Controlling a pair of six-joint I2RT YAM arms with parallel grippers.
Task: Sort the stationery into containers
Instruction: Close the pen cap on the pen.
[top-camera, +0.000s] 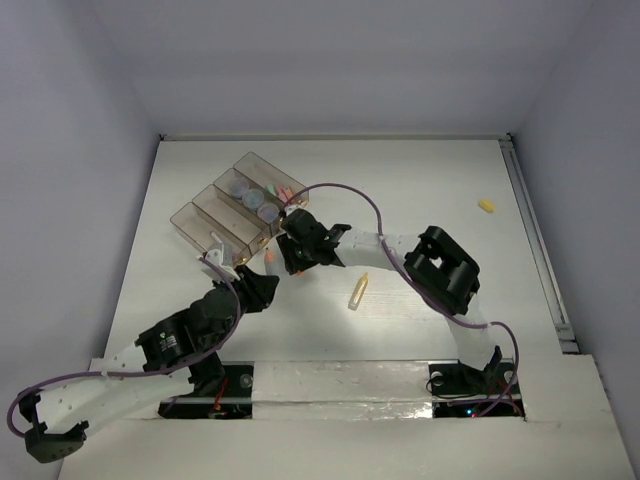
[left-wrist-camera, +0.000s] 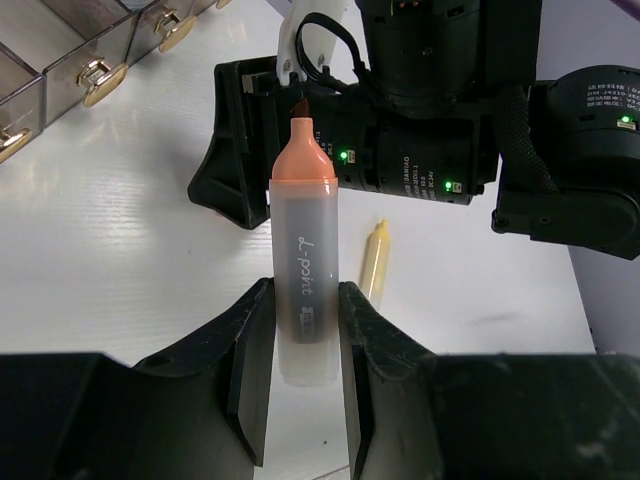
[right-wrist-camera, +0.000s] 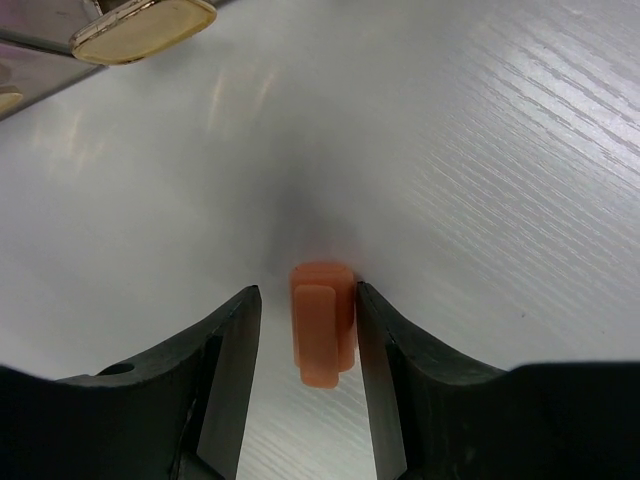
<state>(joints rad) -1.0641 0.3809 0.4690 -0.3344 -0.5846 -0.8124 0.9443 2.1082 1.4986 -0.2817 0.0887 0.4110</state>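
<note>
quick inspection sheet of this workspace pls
surface: white wood-grain table
job's things: row of clear brownish plastic compartments holds three grey-lilac rolls in one bin, pink and orange sticks in the neighbouring one; small yellow stick and longer yellow marker lie loose on the table
clutter: nothing seen
grippers: left gripper shut on orange-tipped frosted plastic highlighter; right gripper has small orange piece between its jaws, grip unclear
cables: purple cable loops over the right arm
surroundings: plain pale walls; metal rail along table's right edge
</note>
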